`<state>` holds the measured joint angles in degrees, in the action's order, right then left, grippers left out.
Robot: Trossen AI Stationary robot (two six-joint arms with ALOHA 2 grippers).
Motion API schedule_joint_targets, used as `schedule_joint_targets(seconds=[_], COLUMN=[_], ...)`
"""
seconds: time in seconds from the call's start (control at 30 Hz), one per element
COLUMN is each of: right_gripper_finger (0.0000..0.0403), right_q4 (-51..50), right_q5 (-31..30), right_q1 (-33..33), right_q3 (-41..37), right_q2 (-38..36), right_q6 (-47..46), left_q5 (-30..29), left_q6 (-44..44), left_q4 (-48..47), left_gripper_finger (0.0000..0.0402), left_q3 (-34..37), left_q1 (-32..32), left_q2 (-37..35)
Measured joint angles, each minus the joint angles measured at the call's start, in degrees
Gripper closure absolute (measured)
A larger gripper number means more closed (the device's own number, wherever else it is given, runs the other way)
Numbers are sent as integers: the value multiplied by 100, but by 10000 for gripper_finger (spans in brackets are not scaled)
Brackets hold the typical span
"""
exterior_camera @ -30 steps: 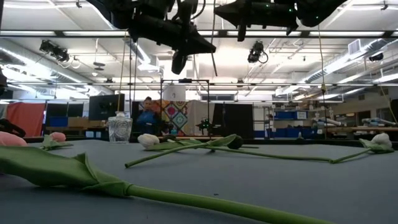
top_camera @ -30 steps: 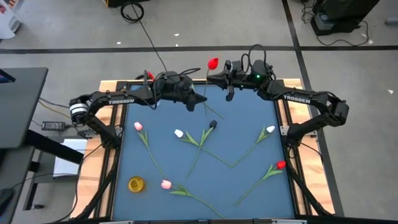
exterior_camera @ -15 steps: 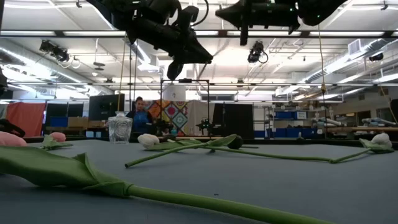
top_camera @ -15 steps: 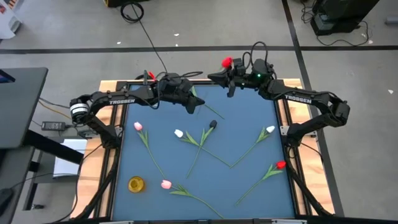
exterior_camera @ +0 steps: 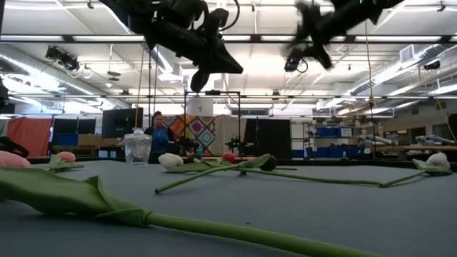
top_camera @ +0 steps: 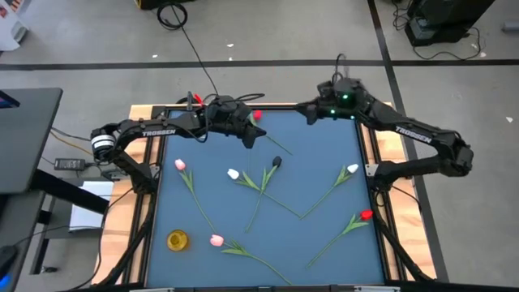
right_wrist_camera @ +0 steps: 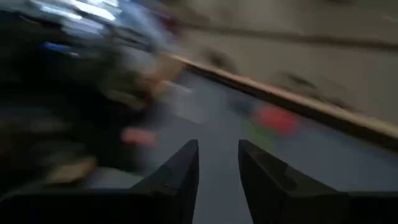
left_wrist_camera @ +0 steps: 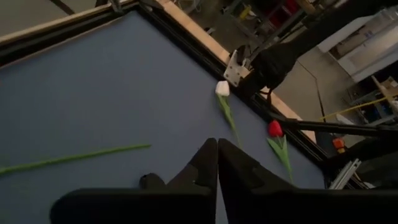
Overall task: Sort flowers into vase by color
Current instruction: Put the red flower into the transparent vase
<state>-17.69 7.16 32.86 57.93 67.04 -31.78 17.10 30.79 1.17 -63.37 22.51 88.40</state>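
Even, bright overhead light falls on the blue table (top_camera: pixel 316 162) in the high view, with only faint, soft shadows under the arms. In the low view, ceiling strip lights (exterior_camera: pixel 107 75) glare, the near green stem (exterior_camera: pixel 107 207) is soft and out of focus, and the right arm (exterior_camera: pixel 321 21) smears. The right wrist view is heavily motion-blurred; the left wrist view is sharp.

bench (top_camera: pixel 316 174) blue-grey top, pale wood edge | flowers (top_camera: pixel 263 180) green stems and leaves | heads: red (top_camera: pixel 258 116) at 12 o'clock, red (top_camera: pixel 366 215) at 4 o'clock, white (top_camera: pixel 353 169) at 3 o'clock, white (top_camera: pixel 233 173), pink (top_camera: pixel 180 165), pink (top_camera: pixel 216 240), dark near-black (top_camera: pixel 278 161) | vase (top_camera: pixel 178 240) yellow at 7 o'clock | arms (top_camera: pixel 146 130) dark, white lettering
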Motion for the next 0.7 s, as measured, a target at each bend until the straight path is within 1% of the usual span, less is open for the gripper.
schedule_joint_targets(seconds=[0.03,0.07,0.1,0.2,0.23,0.33,0.47,0.6,0.7], right_gripper_finger=[281,281,281,281,281,281,281,281,281], right_q4=[-405,-670,-809,-902,-883,-782,-794,-723,-336], right_q5=[-222,-311,-321,-184,-138,-128,-262,-302,-63], right_q1=[2,-4,-10,-14,-34,-78,-127,-131,-145], right_q3=[-8,-9,-9,-9,-9,-9,-9,-4,-6], right_q2=[83,181,288,588,667,764,797,1173,1671], right_q6=[-22,-92,-194,-446,-535,-776,-889,-1072,-1181], left_q5=[-85,-185,-358,-1159,-1275,-1229,-982,-889,-968], left_q6=[42,50,48,62,90,282,397,417,400], left_q4=[-96,-234,-419,-1073,-1253,-1566,-1580,-1680,-1857], left_gripper_finger=[368,361,352,323,311,277,240,226,225], left_q3=[0,0,0,0,0,2,4,4,2], left_q1=[11,14,14,14,15,110,154,152,152], left_q2=[-2,-4,-4,57,127,440,673,505,193])
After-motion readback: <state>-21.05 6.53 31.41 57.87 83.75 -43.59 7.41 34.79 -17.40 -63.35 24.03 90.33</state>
